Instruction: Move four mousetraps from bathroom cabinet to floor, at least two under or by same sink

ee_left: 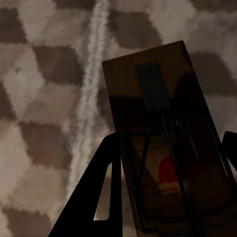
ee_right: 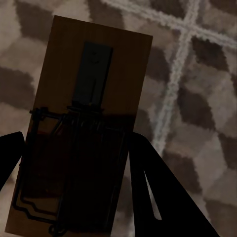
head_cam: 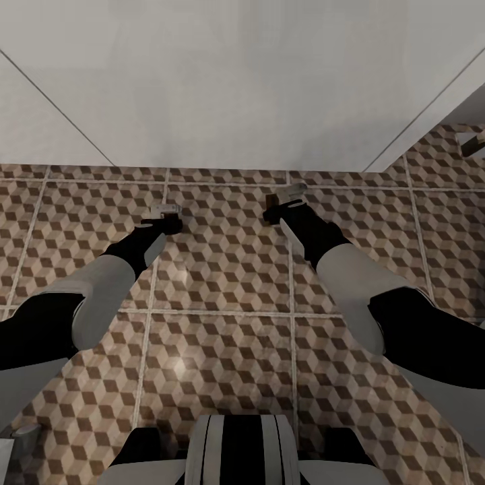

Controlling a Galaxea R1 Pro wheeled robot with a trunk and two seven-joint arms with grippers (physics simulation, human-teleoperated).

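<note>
Two traps held low over the cube-patterned tiled bathroom floor (head_cam: pixel 222 283)

Left end effector (ee_left: pixel 168 187) and right end effector (ee_right: pixel 74 182) each clamp a flat brown wooden mousetrap (ee_left: pixel 158 123) (ee_right: pixel 89 98) by its long edges; light, stiff, best gripped there, clear of the wire.

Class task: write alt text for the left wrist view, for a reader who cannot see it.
A brown wooden mousetrap with dark wire parts and a red mark sits between the left tool's two black fingers. Behind it lies the blurred cube-patterned floor, crossed by a pale grout line.
</note>
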